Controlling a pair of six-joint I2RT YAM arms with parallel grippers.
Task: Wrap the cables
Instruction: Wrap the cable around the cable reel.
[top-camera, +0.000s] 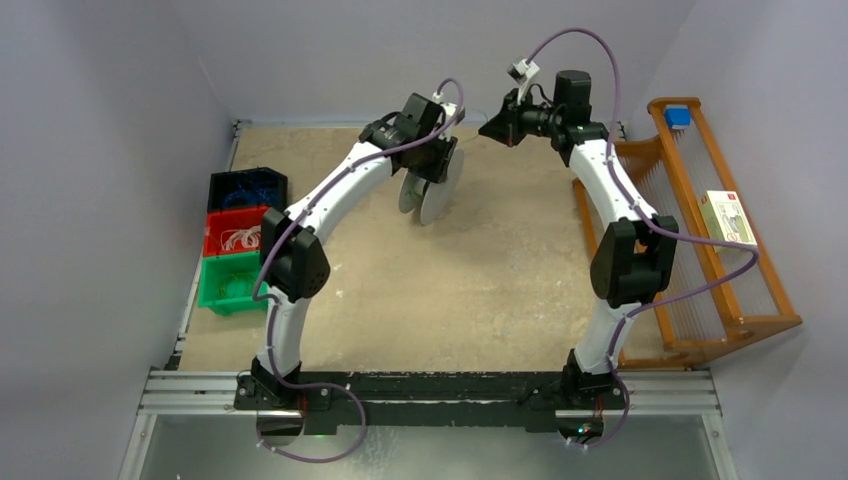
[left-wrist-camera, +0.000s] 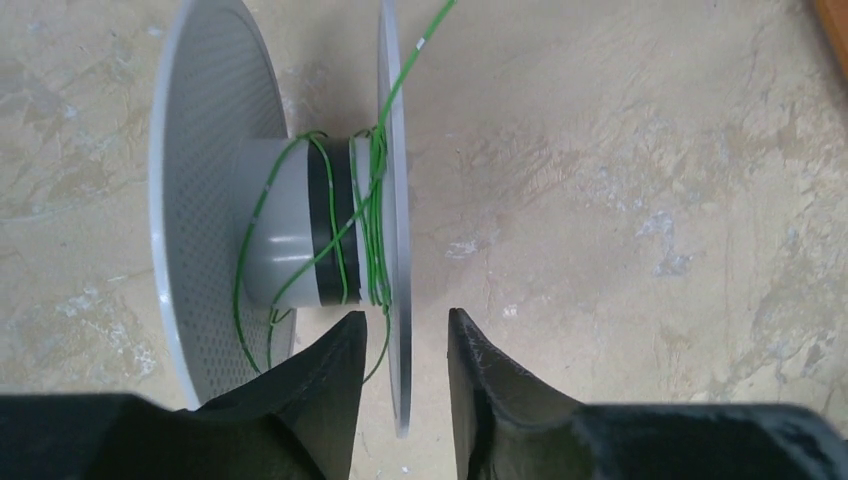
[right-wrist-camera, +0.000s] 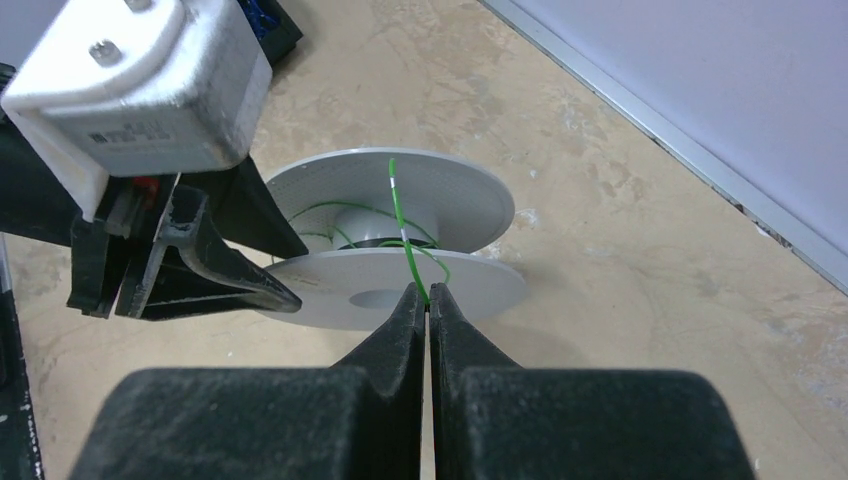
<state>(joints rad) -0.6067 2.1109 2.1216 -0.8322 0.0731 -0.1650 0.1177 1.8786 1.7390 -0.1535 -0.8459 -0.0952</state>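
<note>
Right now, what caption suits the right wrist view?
Right gripper shut on the thin green cable, partly wound on the grey spool.

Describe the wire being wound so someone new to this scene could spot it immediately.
On the tan table, look far centre, where the left gripper straddles one flange of a pale grey spool. The green wire loops round its hub and runs out to the right gripper, pinched shut on it. Unlike the thick purple arm cables, it is thread-thin and bright green.
</note>
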